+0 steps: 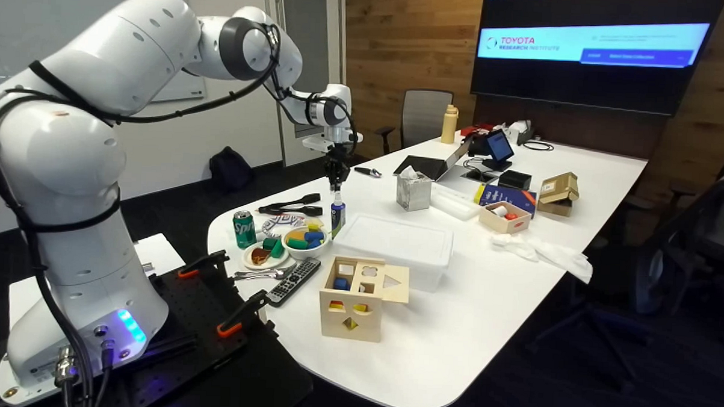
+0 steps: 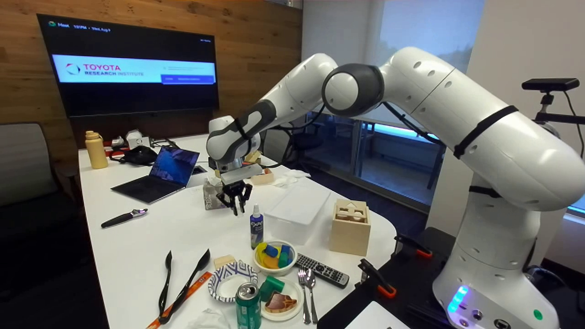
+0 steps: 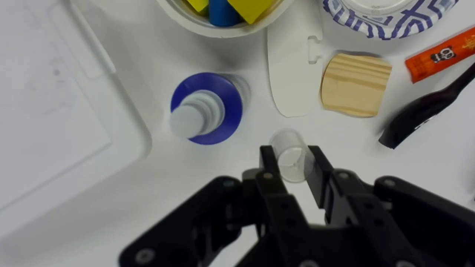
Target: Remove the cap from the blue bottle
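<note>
In the wrist view, a box (image 3: pixel 63 100) sits left, then the bottle (image 3: pixel 231 109), upright on the counter (image 3: pixel 196 167). Next, the jaws pinch the cap (image 3: pixel 292 159), off the bottle; it looks clear, though blurry. A block (image 3: pixel 354 85) lies farther right.

both exterior views flank the arm (image 1: pixel 157 46), facing the screen (image 2: pixel 137 68); close above the counter (image 3: pixel 207 167), the wrist view looks down past the hand (image 3: pixel 294 159) at the blue bottle (image 3: pixel 232 111) all three share.

Arm (image 1: pixel 140 50) outstretched, elbow (image 2: pixel 353 89) bent, raised above wrist (image 2: pixel 229 142); gripper (image 3: pixel 291 151) pointing down, fingers (image 3: pixel 322 173) roughly parallel, narrow gap between.
</note>
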### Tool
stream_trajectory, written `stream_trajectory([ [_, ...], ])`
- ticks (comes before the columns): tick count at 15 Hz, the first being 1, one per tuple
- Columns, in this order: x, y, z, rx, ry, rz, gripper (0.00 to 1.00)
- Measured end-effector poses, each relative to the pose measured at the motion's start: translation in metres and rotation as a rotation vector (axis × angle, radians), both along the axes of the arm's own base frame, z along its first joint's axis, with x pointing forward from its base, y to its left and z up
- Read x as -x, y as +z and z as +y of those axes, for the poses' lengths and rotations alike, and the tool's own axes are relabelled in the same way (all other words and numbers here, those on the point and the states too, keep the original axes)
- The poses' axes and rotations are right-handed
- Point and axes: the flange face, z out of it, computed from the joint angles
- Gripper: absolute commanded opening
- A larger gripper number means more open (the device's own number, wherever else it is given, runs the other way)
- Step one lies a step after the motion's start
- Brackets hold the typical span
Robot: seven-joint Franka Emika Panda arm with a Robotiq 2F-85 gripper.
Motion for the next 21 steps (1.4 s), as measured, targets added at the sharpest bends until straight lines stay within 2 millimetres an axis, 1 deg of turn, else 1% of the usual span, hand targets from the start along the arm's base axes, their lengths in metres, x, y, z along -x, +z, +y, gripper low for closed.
stream_trajectory([
  [3, -0.006, -0.044, 0.008, -0.001, 0.036, 0.032, 0.06],
  [6, -0.011, -0.075, 0.008, -0.003, 0.065, 0.048, 0.06],
  [9, -0.014, -0.098, 0.007, -0.006, 0.088, 0.065, 0.06],
  [13, -0.013, -0.116, 0.009, -0.012, 0.118, 0.094, 0.06],
  [14, -0.012, -0.119, 0.01, -0.013, 0.121, 0.102, 0.35],
  [15, -0.011, -0.121, 0.011, -0.014, 0.128, 0.11, 0.51],
  [18, -0.011, -0.124, 0.012, -0.019, 0.141, 0.122, 0.72],
  [21, -0.015, -0.112, 0.019, -0.039, 0.173, 0.113, 0.95],
])
